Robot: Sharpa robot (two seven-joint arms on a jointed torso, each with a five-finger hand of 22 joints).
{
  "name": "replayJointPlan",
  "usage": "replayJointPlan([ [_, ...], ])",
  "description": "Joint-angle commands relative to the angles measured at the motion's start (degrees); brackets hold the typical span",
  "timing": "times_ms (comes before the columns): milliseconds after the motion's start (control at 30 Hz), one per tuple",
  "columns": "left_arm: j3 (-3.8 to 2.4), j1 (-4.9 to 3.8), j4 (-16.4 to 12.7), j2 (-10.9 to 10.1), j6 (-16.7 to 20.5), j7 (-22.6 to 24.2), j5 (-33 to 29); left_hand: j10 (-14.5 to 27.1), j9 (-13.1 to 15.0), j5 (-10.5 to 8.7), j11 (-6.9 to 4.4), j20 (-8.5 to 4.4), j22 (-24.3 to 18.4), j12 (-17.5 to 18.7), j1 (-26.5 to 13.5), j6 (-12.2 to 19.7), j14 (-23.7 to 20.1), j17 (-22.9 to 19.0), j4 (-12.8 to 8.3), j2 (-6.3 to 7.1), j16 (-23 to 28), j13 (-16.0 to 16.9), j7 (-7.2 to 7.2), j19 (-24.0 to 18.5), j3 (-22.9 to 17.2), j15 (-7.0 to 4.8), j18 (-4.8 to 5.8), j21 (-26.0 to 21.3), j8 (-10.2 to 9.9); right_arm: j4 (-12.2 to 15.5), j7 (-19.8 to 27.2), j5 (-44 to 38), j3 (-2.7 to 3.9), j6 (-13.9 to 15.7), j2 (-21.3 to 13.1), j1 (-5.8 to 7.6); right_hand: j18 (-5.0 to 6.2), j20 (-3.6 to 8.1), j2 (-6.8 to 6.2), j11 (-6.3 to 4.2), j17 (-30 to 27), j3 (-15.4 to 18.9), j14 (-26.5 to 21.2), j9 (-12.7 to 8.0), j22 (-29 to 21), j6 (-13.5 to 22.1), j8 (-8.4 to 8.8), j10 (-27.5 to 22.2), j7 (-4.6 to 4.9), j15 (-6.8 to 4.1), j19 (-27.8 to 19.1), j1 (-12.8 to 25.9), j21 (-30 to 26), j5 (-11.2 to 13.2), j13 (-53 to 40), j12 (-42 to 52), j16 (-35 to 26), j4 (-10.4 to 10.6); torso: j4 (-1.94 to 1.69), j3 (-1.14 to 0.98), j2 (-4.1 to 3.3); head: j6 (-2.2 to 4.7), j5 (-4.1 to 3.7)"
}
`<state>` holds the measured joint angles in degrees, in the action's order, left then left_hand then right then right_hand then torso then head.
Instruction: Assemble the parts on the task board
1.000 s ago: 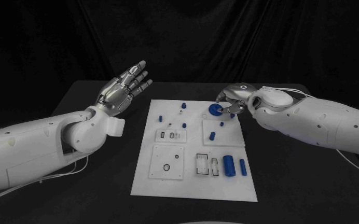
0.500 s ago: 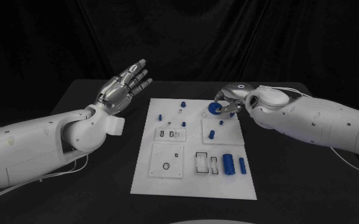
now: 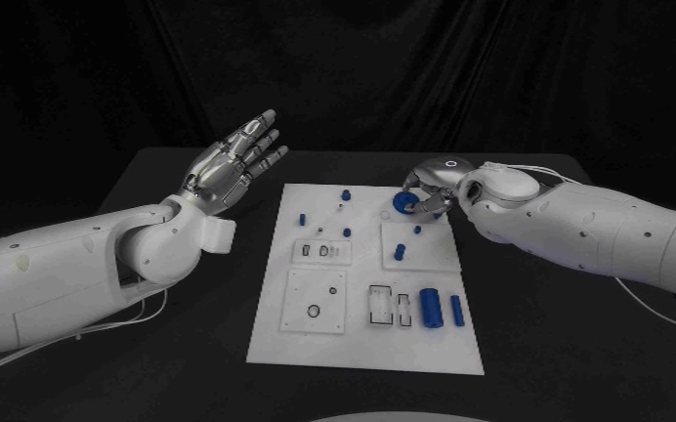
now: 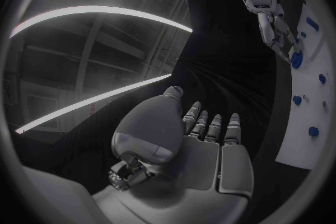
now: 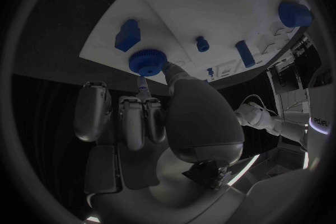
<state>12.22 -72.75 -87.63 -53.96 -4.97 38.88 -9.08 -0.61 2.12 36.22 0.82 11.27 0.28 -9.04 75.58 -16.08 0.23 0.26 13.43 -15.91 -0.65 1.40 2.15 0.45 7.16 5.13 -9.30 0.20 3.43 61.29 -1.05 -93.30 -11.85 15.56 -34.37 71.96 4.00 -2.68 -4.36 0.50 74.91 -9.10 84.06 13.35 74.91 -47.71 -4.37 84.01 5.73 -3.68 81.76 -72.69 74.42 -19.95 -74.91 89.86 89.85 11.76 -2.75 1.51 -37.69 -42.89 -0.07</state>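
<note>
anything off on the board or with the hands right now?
Nothing stands out. The white board lies flat on the table, blue pieces in place. The right hand pinches the round blue knob at the board's far end; the left hand is raised open beside the board.

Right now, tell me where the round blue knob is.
In the head view the round blue knob sits at the far right part of the white board, at the fingertips of the right hand, with a small blue peg to its left.
</note>
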Motion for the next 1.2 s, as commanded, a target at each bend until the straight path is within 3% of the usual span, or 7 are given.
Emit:
replayJointPlan([
  [33,-0.06,-0.01,-0.1,0.0,-0.7,5.3,0.1,-0.1,0.1,0.14,0.41,0.45,0.0,-0.4,0.0,0.3,0.0,0.1,0.3,0.61,-0.4,0.0,0.23,0.0,-0.1,0.32,-0.88,0.2,0.3,-0.3,-0.6,0.0,-0.02,-1.1,0.1,-0.28,-0.30,-0.49,0.57,0.43,15.1,-0.1,5.9,0.1,9.1,-0.5,-0.30,6.0,0.02,0.45,0.1,-0.2,-0.4,-1.9,-15.1,0.1,0.1,-0.5,-0.02,-0.02,-0.01,-0.15,0.01],
  [200,-0.06,-0.01,-0.2,-0.1,-0.7,5.2,0.1,-0.1,0.1,0.14,0.41,0.45,0.0,-0.4,0.0,0.3,0.0,0.1,0.3,0.61,-0.4,0.0,0.23,0.0,-0.1,0.32,-0.88,0.2,0.3,-0.5,0.1,0.0,-0.02,-1.4,0.3,-0.35,-0.23,-0.61,0.67,0.58,15.1,-1.5,5.9,0.2,9.2,-1.5,-0.63,6.0,0.10,0.58,-0.1,-0.6,-0.9,-7.9,-15.1,0.1,0.1,-1.6,0.00,-0.01,0.01,-0.25,-0.07],
  [400,-0.06,-0.01,-0.2,0.0,-0.8,5.2,0.1,-0.1,0.1,0.14,0.41,0.46,0.0,-0.4,0.0,0.3,0.0,0.1,0.3,0.67,-0.4,0.0,0.24,0.0,-0.1,0.35,-0.88,0.2,0.4,-0.5,0.9,0.0,-0.02,-1.7,0.3,-0.38,-0.09,-0.60,0.57,0.59,15.1,-3.9,5.9,0.9,9.2,-3.0,-1.44,6.0,-0.02,0.56,-0.4,-1.5,-1.7,-12.9,-15.1,0.1,0.1,-3.2,-0.01,-0.02,0.00,-0.22,-0.16],
  [500,-0.06,-0.01,-0.1,0.1,-0.8,5.1,0.1,-0.1,0.1,0.16,0.42,0.47,0.0,-0.4,0.1,0.3,0.1,0.1,0.3,0.67,-0.4,0.0,0.25,0.0,-0.1,0.37,-0.87,0.2,0.4,-0.5,1.1,0.0,-0.02,-1.9,0.3,-0.39,-0.07,-0.62,0.34,0.68,15.1,-4.8,5.9,1.3,9.3,-3.5,-1.83,6.0,-0.03,0.61,-0.4,-2.1,-1.9,-13.9,-15.1,0.1,0.1,-4.1,0.00,-0.02,0.00,-0.22,-0.16],
  [700,-0.06,0.00,-0.1,0.2,-0.9,5.1,0.1,-0.1,0.1,0.23,0.42,0.48,0.0,-0.4,0.1,0.3,0.1,0.1,0.3,0.67,-0.4,0.0,0.25,0.0,-0.1,0.39,-0.87,0.2,0.4,-0.5,1.2,0.0,-0.02,-2.5,0.4,-0.40,0.03,-0.93,-0.01,1.26,15.1,-5.9,5.9,3.2,9.3,-5.4,-3.94,6.0,0.13,1.05,-0.7,-3.7,-2.6,-10.9,-15.1,0.1,0.1,-7.0,0.03,-0.02,0.01,-0.25,-0.12],
  [933,-0.06,0.00,-0.1,0.2,-0.9,5.1,0.1,-0.1,0.1,0.32,0.42,0.49,0.0,-0.4,0.1,0.3,0.1,0.1,0.2,0.67,-0.4,0.0,0.26,0.0,-0.1,0.42,-0.86,0.2,0.4,-0.4,1.3,0.0,-0.02,-1.5,0.3,-0.40,0.09,-1.14,0.68,1.43,15.1,-5.8,5.9,6.0,9.4,-6.3,-6.62,6.0,0.15,1.21,-0.8,-4.3,-3.0,-7.0,-15.1,0.1,0.1,-9.0,0.02,-0.02,0.00,-0.17,-0.05],
  [1200,-0.06,0.01,-0.1,0.2,-1.1,4.9,0.1,-0.1,0.1,0.46,0.43,0.51,0.0,-0.4,0.2,0.3,0.1,0.1,0.2,0.66,-0.4,0.0,0.27,0.0,-0.2,0.45,-0.85,0.2,0.4,0.7,1.8,0.0,-0.02,1.6,-0.4,-0.13,0.04,-1.12,1.03,1.32,15.1,-5.0,5.9,8.1,9.6,-6.3,-8.67,6.0,0.00,1.13,-0.5,-3.8,-2.9,-5.0,-15.1,0.1,0.1,-9.5,0.02,-0.02,0.01,-0.09,0.31],
])
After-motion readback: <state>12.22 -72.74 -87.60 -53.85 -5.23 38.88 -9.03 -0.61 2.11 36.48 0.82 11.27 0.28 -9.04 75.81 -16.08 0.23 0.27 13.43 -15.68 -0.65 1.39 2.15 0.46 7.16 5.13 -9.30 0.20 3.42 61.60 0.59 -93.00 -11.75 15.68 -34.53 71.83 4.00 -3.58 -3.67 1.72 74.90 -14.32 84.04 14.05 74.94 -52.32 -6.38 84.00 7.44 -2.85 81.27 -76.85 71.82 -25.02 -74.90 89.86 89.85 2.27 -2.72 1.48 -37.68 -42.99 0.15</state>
